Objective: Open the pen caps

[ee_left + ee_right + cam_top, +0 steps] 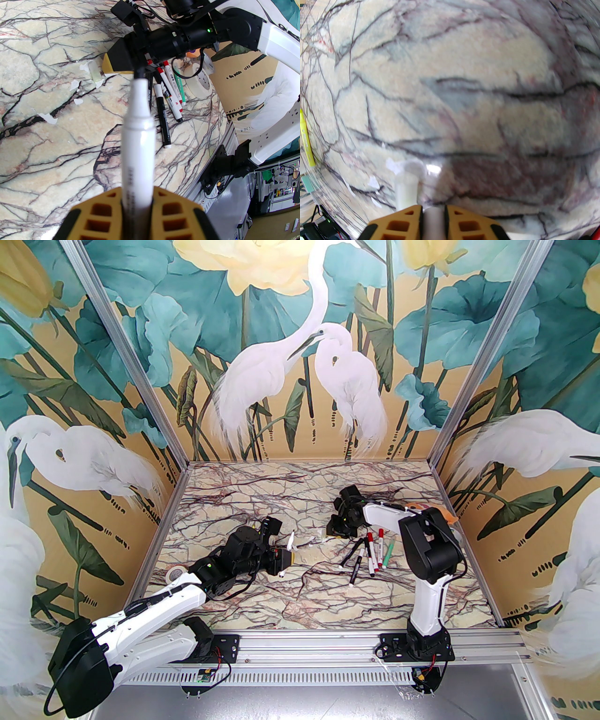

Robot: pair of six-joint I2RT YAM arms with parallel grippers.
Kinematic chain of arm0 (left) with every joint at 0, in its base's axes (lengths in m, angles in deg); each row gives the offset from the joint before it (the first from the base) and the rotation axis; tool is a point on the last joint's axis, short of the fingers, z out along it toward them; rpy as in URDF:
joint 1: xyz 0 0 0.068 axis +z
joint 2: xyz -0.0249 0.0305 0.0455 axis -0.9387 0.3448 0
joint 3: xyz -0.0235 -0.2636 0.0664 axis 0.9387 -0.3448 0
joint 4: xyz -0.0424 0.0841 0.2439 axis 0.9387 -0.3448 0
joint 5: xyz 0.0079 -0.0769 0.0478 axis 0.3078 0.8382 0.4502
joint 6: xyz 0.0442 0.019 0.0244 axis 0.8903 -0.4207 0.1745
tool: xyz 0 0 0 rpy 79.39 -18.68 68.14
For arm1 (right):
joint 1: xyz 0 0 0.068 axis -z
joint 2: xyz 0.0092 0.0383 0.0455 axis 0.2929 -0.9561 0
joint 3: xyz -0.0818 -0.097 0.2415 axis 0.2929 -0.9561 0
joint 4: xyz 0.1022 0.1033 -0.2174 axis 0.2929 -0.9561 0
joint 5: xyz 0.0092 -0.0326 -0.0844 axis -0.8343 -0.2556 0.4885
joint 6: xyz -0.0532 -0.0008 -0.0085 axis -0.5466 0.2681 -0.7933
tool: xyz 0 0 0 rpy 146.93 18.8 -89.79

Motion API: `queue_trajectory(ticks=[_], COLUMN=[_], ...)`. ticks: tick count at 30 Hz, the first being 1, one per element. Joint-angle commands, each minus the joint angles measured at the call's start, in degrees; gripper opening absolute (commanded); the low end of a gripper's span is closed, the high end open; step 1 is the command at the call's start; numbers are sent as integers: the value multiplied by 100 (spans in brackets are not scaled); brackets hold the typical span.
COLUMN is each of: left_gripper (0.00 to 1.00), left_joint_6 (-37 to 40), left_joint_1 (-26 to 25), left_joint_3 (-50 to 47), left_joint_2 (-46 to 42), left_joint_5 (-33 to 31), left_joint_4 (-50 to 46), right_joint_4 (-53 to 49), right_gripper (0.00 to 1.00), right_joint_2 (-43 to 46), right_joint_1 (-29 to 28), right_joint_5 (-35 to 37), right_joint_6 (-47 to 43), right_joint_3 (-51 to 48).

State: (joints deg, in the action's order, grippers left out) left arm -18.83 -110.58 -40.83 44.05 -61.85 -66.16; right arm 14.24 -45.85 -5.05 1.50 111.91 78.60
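My left gripper is shut on a white pen barrel. The barrel's far end shows a bare black tip. My right gripper hovers low over the table, its fingers close together around a whitish thing that looks like a pen cap. A pale loose cap lies on the marble just left of those fingers, among white scraps. Several capped pens lie in a bunch, two with red caps.
A tape roll lies beside my left arm, and a cream tape roll sits behind the pen bunch near the right wall. A yellow highlighter lies behind my left arm. Walls enclose three sides of the table.
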Motion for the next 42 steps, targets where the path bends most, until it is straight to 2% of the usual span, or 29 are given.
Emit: queue_trajectory(ticks=[1, 7, 11, 21, 42], left_gripper=[8, 8, 8, 8, 9], left_joint_6=[2, 55, 85, 91, 250], left_joint_1=[50, 48, 50, 49, 50], left_joint_3=[-127, -131, -162, -258, -189], left_joint_2=[10, 6, -33, -139, -244], left_joint_5=[133, 184, 228, 383, 481], left_joint_4=[160, 176, 173, 259, 64], right_joint_4=[-743, -1746, -2255, -3042, -3108], right_gripper=[22, 23, 24, 24, 30], right_joint_2=[250, 182, 121, -309, -663], right_joint_1=[50, 50, 42, -188, -535], right_joint_5=[136, -102, 17, 160, 820], right_joint_6=[-388, -680, -843, -1075, -770], right_joint_3=[346, 781, 921, 1267, 1467])
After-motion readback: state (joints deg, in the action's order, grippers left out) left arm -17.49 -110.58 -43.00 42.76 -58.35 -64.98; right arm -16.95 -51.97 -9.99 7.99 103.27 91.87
